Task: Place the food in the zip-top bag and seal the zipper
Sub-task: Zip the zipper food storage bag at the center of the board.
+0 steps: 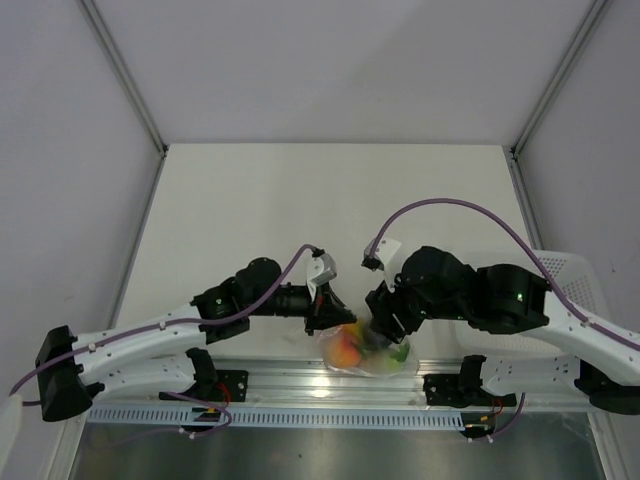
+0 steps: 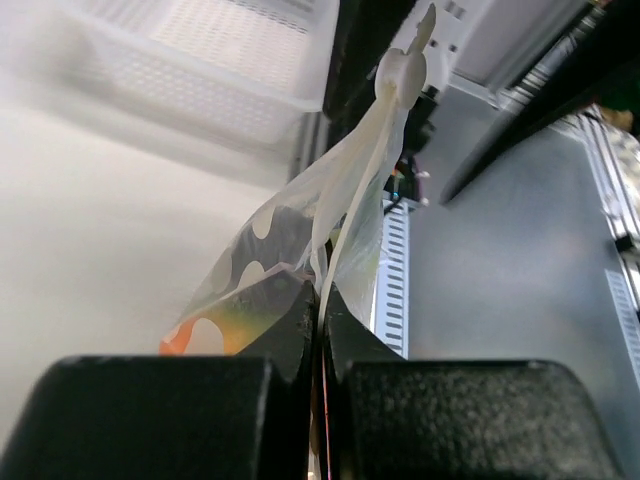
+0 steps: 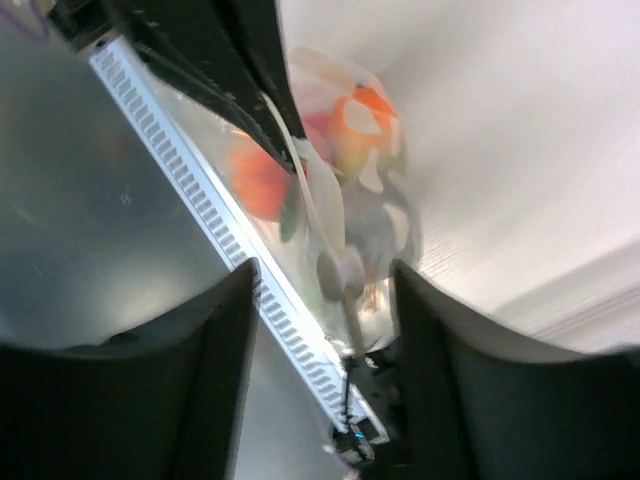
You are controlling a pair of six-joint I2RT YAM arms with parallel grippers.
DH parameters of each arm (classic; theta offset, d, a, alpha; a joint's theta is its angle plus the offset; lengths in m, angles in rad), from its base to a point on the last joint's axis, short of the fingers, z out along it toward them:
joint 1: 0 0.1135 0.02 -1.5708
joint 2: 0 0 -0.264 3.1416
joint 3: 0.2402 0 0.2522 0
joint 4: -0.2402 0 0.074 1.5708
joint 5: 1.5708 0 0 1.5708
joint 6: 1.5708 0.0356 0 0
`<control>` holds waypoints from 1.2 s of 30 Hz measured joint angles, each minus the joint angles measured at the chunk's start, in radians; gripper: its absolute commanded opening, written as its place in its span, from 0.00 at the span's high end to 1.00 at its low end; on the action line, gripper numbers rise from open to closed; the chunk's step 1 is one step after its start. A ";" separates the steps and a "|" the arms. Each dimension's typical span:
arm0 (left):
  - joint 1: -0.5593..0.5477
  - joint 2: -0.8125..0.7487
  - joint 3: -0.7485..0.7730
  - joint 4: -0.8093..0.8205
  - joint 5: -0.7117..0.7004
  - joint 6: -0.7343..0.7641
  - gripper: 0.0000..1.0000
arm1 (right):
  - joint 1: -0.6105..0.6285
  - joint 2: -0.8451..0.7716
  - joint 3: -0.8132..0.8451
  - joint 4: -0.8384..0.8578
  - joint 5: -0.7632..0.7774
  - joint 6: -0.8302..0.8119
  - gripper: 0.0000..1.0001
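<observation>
Bag: clear crinkly zip-top plastic bag (image 1: 388, 364) holding toy fruits (image 1: 347, 350), left of white slotted basket (image 1: 572, 275).
Left gripper (image 2: 320, 300): clamped on bag's top edge.
Right gripper (image 3: 325, 285): fingers apart, astride that edge.

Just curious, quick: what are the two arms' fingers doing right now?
Left gripper: closed, pinching the edge of the zip-top bag.
Right gripper: open, straddling the bag's edge, not gripping it.
</observation>
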 measured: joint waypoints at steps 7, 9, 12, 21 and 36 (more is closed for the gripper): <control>0.000 -0.157 -0.026 -0.090 -0.228 -0.076 1.00 | 0.000 -0.018 -0.050 0.087 0.158 0.046 0.01; 0.000 -0.193 -0.026 -0.115 -0.264 -0.084 0.99 | -0.001 -0.034 -0.087 0.126 0.187 0.047 0.01; 0.000 -0.234 -0.026 -0.146 -0.308 -0.093 1.00 | -0.010 -0.070 -0.139 0.193 0.204 0.043 0.02; 0.000 -0.278 -0.058 -0.195 -0.360 -0.128 0.99 | -0.188 -0.282 -0.386 0.521 -0.088 -0.042 0.30; 0.000 -0.285 -0.069 -0.211 -0.351 -0.153 0.99 | -0.309 -0.162 -0.426 0.702 -0.444 -0.115 0.47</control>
